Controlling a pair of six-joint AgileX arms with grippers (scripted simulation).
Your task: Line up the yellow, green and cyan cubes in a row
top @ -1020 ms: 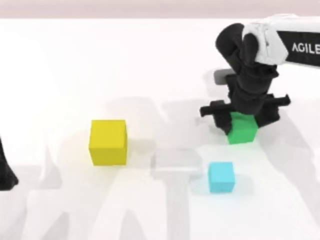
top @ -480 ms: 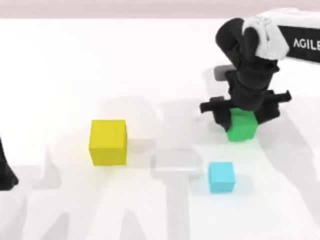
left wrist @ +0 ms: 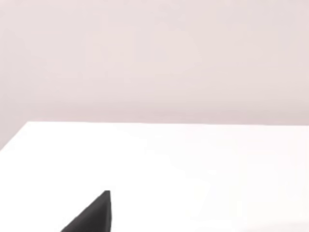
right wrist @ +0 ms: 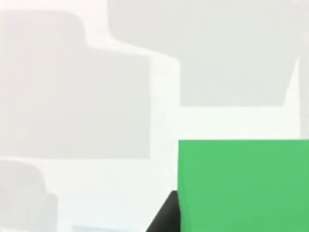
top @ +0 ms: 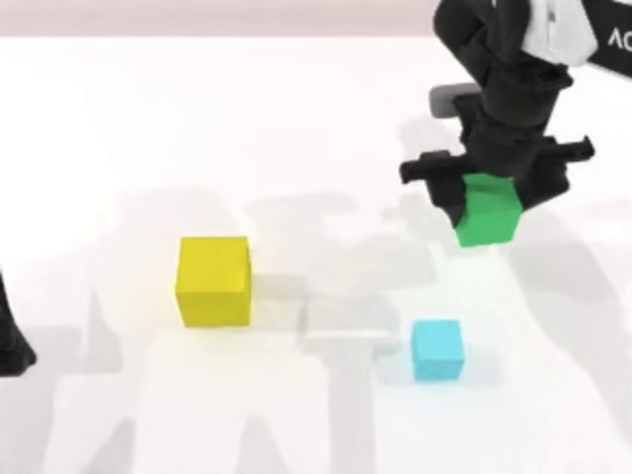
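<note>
Start at the table's left edge: your left arm [top: 10, 341] sits parked there, only a dark sliver of it showing, and its tool is out of sight in the top view, so you cannot tell from it whether that tool is clenched or released.

Next along, the yellow cube [top: 213, 280] rests on the table [top: 118, 148], left of centre. Further right, and a little nearer the front edge, is the cyan cube [top: 437, 349], well apart from the yellow one, with bare table between them.

Towards the right side your right tool [top: 486, 202] is clenched on the green cube [top: 487, 210], fingers closed against its opposite sides; the cube appears lifted clear of the table (the right wrist view shows its green face with pale table and shadows beyond it).

The relation to watch: the gap between yellow and cyan lies to the left of the held cube and nearer the front edge. The right arm is much the nearer one. Judging from this, you would carry green that way and set it down between the two, faces square to its neighbours.
</note>
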